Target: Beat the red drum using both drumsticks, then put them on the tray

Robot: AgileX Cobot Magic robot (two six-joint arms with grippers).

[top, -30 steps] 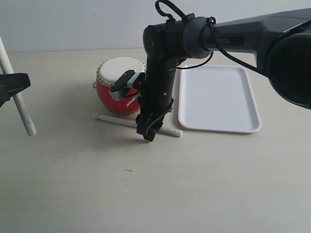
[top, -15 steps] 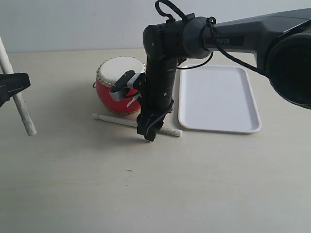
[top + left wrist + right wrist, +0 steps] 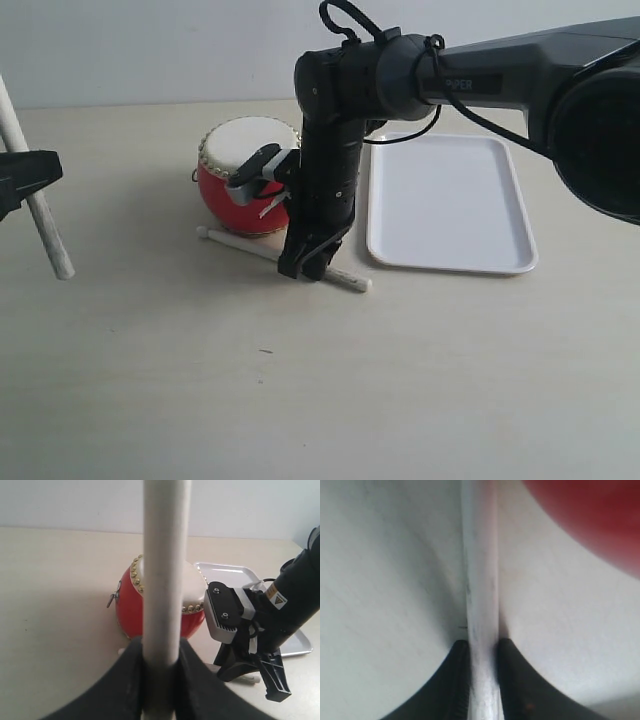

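Note:
The red drum [image 3: 220, 195] stands left of the white tray [image 3: 450, 200]. One drumstick [image 3: 240, 245] lies slantwise on the table in front of the drum, and my right gripper [image 3: 305, 268] points down, shut on its middle. In the right wrist view the pale stick [image 3: 480, 580] runs straight out between the two dark fingers of that gripper [image 3: 482, 650], with the drum [image 3: 590, 515] a red blur beside it. At the far left my left gripper [image 3: 40, 170] is shut on the other drumstick [image 3: 50, 240], held steeply above the table. In the left wrist view this stick [image 3: 165, 570] crosses in front of the drum [image 3: 127, 610].
The right arm [image 3: 330, 150] stands tall between drum and tray, hiding part of the drum's right side. The tray [image 3: 225, 572] lies flat, with nothing on it. Bare pale tabletop [image 3: 300, 400] stretches across the front and to the left.
The right gripper's fingers have closed on the lying drumstick. That stick has turned a little, its right end nearer the front. The left gripper and its stick have not moved.

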